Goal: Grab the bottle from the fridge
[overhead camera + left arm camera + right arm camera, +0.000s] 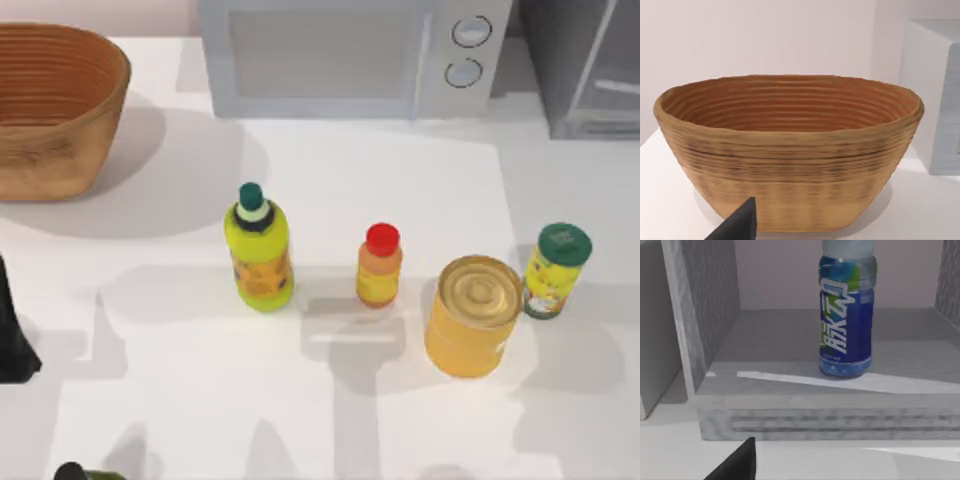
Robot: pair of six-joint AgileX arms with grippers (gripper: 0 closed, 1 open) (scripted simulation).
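Note:
The fridge point(585, 70) stands at the table's back right corner. In the right wrist view its door point(660, 325) is swung aside and the grey inner shelf point(775, 350) holds a bottle. The bottle point(846, 325) stands upright on that shelf, pale above a blue label, its cap cut off by the frame. One dark finger point(740, 460) of my right gripper hangs in front of the fridge's lower sill, clear of the bottle, with nothing against its inner face. My left arm point(12, 345) sits at the left edge, its finger point(742, 222) facing the basket.
A woven basket point(50, 110) is at the back left, a light-grey microwave point(350, 55) at the back middle. A yellow-green bottle point(260, 250), an orange red-capped bottle point(379, 265), a yellow can point(472, 315) and a green-lidded jar point(557, 270) stand in a row mid-table.

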